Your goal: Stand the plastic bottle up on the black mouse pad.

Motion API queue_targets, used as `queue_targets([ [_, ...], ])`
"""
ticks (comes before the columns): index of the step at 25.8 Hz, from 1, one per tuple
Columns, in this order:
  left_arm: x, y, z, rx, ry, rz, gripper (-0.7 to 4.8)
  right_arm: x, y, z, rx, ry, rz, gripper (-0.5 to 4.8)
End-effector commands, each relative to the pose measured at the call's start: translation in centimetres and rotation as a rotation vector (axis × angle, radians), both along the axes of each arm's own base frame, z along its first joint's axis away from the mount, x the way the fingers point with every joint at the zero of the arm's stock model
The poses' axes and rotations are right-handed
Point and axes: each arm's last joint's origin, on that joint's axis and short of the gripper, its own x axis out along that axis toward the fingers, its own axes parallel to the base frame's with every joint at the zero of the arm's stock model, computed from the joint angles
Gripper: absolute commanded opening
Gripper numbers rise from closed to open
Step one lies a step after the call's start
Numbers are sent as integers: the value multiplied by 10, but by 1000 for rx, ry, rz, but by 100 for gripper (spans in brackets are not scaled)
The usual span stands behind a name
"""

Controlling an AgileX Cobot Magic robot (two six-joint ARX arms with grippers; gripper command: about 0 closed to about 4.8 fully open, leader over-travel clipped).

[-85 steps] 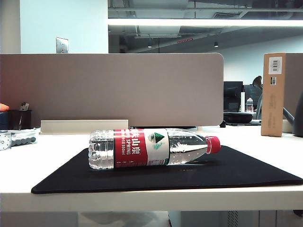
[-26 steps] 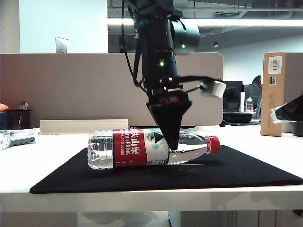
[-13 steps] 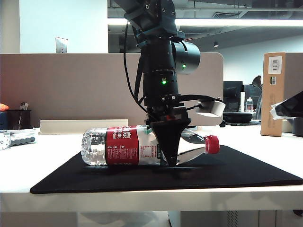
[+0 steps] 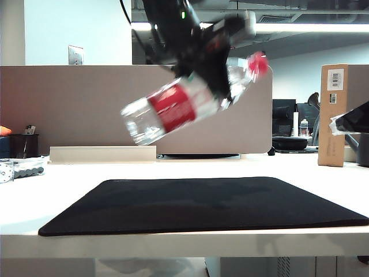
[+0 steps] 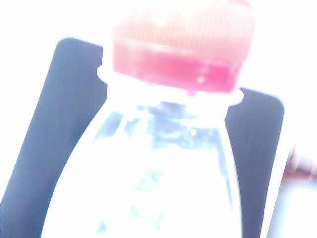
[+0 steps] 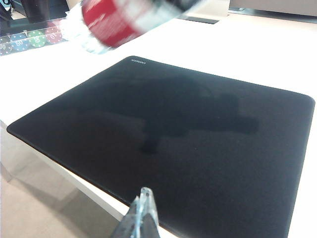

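Left gripper [image 4: 216, 72] high above the black mouse pad [image 4: 202, 202], dark fingers clamped on the plastic bottle [image 4: 173, 107] near its neck. Bottle in the air, well clear of the pad, not touching it. Tilted, not standing: red cap [image 4: 258, 62] up and toward the pad's right end, clear bottom lower and toward the pad's left end. Red and white label around the middle, blurry. In the left wrist view, very close and very bright: just the cap, the clear shoulder and bits of the pad behind.

Right gripper [image 6: 143, 215] low by the pad's near edge, its two thin tips pressed together with nothing between them. In the exterior view, just off the pad's right end, only partly in the picture.

Pad flat on the white table [image 4: 173, 245], nothing on it. A dark shadow [image 6: 193, 119] across its middle.
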Motion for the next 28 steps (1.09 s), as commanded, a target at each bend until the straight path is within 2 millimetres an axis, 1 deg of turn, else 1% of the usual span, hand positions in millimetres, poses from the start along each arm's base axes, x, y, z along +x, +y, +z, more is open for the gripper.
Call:
queue_targets([
  [1,4,7,30,-247,-4,-29,-6,0,0,1,13,-13,-1,-1],
  [3,7,6,34,-319,-4,-61,-6,0,-1,1,20,-22,-10,-1],
  [7,14,1,26,-453,-3,-118,-6,1,-4,3,29,-35,-37,-1],
  [8,17,-3,19,-526,-26,-143,-6,2,-5,3,31,-38,-47,-1],
  [10,23,-7,9,-622,-77,-124,-6,3,-6,3,31,-38,-63,-1],
  [13,27,-9,-4,-778,-115,-88,-6,3,-7,3,32,-41,-77,-1],
  [15,26,-8,-12,-902,-173,-27,-6,3,-9,4,39,-51,-86,-1],
  [17,23,-3,-22,-1018,-239,42,-6,3,-9,5,45,-59,-92,-1],
  [20,13,4,-39,-1135,-300,132,-6,3,-11,6,49,-67,-105,-1],
  [22,7,6,-49,-1159,-316,151,-6,4,-11,6,49,-67,-114,-1],
  [23,0,7,-60,-1165,-315,170,-6,4,-12,6,48,-68,-123,-1],
  [24,-4,7,-67,-1160,-309,179,-6,5,-13,6,48,-68,-127,-1],
  [28,-15,3,-85,-1114,-285,196,-6,5,-14,6,48,-68,-140,-1],
])
